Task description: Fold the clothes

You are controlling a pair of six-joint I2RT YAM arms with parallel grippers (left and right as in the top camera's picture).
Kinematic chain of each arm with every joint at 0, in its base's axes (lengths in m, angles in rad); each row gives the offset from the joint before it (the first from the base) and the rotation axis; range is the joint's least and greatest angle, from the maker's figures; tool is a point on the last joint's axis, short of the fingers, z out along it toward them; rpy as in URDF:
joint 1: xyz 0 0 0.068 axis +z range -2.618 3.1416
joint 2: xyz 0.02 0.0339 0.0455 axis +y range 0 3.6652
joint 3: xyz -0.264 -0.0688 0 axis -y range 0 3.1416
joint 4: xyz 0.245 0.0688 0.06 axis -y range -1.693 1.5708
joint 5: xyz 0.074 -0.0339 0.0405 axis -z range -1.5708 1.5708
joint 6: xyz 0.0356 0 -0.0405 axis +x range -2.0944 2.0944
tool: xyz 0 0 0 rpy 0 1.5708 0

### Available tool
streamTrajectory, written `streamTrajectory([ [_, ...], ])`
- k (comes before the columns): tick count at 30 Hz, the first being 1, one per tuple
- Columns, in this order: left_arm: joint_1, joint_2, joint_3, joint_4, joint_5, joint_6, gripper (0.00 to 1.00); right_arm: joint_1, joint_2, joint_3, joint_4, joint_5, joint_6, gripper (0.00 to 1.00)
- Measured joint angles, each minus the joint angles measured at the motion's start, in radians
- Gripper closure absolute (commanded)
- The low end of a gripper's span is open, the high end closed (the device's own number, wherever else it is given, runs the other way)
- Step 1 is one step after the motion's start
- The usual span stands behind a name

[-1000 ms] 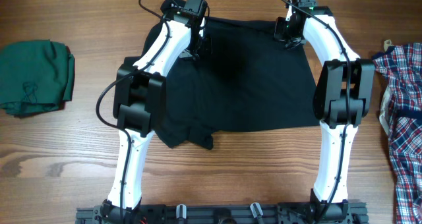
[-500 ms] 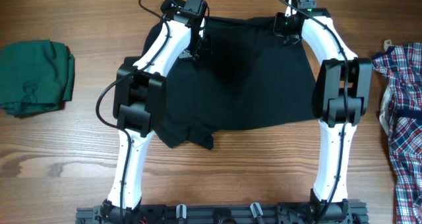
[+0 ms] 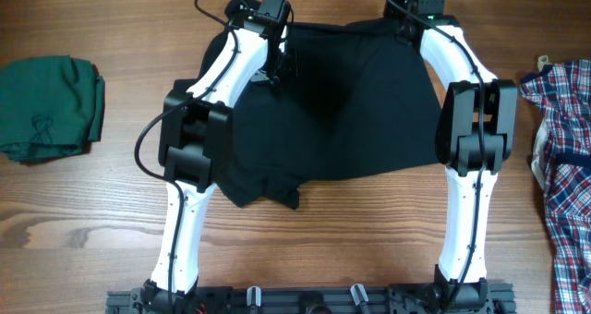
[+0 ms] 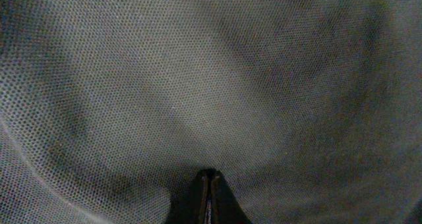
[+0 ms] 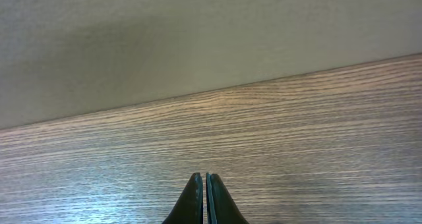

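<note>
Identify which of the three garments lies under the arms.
The black shirt, spread mid-table under the left arm and right arm; the green garment at the left edge and plaid shirt at the right edge lie clear.

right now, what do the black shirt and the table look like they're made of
Black shirt: likely a soft knit mesh, matte; the left wrist view shows tiny regular dots and loose folds. Table: wood or wood-look laminate, smooth, faint sheen; long straight grain lines.
</note>
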Motion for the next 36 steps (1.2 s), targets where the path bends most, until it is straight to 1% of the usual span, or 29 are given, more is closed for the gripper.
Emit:
streamTrajectory([
  [2,-0.002,0.0,0.0,0.0,-0.003,0.0,0.96,0.0,-0.001,0.0,-0.091,0.002,-0.011,0.96],
  [3,-0.002,0.0,0.0,0.0,-0.003,0.0,0.96,-0.001,-0.003,0.003,-0.155,0.002,-0.013,0.94],
  [4,-0.002,0.0,0.0,0.001,-0.003,0.0,0.96,-0.002,-0.013,0.001,-0.221,0.002,-0.013,0.91],
  [5,-0.002,0.0,0.0,0.002,-0.003,0.0,0.96,-0.003,-0.021,0.001,-0.263,0.002,-0.013,0.86],
  [6,-0.002,0.0,0.0,0.003,-0.003,0.0,0.94,-0.005,-0.032,0.001,-0.292,0.003,-0.016,0.7],
  [7,-0.002,0.0,0.0,0.003,-0.003,0.0,0.92,-0.01,-0.045,0.001,-0.307,0.003,-0.017,0.59],
  [8,-0.002,0.0,0.0,0.003,-0.003,0.0,0.91,-0.016,-0.054,0.001,-0.315,0.003,-0.02,0.57],
  [10,-0.003,0.0,0.0,0.005,-0.003,-0.002,0.91,-0.037,-0.071,0.001,-0.339,-0.006,-0.023,0.57],
  [11,-0.003,0.0,0.0,0.006,-0.003,-0.002,0.91,-0.06,-0.074,0.001,-0.355,-0.021,-0.023,0.61],
  [13,-0.003,0.0,0.0,0.006,-0.003,-0.002,0.91,-0.097,-0.074,0.001,-0.39,-0.055,-0.023,0.72],
  [16,-0.003,0.0,0.0,0.006,-0.003,-0.002,0.91,-0.129,-0.074,0.001,-0.426,-0.096,-0.024,0.73],
  [18,-0.003,0.0,0.0,0.006,-0.003,-0.002,0.9,-0.126,-0.074,0.001,-0.429,-0.135,-0.027,0.66],
  [19,-0.003,0.0,0.0,0.006,-0.003,-0.002,0.9,-0.124,-0.074,0.001,-0.428,-0.158,-0.031,0.65],
  [20,-0.003,0.0,0.0,0.006,-0.003,-0.002,0.9,-0.12,-0.074,0.001,-0.429,-0.197,-0.04,0.65],
  [24,-0.003,0.0,0.0,0.006,-0.003,-0.002,0.9,-0.117,-0.074,0.001,-0.435,-0.248,-0.065,0.65],
  [26,-0.003,0.0,0.0,0.006,-0.003,-0.002,0.9,-0.117,-0.074,0.001,-0.435,-0.257,-0.076,0.66],
  [28,-0.003,0.0,0.0,0.006,-0.003,-0.002,0.9,-0.117,-0.074,0.001,-0.428,-0.258,-0.08,0.72],
  [31,-0.003,0.0,0.0,0.006,-0.003,-0.002,0.9,-0.115,-0.074,0.001,-0.425,-0.257,-0.084,0.72],
  [34,-0.004,0.0,0.0,0.006,-0.002,-0.002,0.87,-0.111,-0.074,0.001,-0.413,-0.256,-0.084,0.72],
  [36,-0.005,0.0,0.0,0.006,-0.002,-0.002,0.87,-0.108,-0.074,0.001,-0.4,-0.257,-0.084,0.72],
])
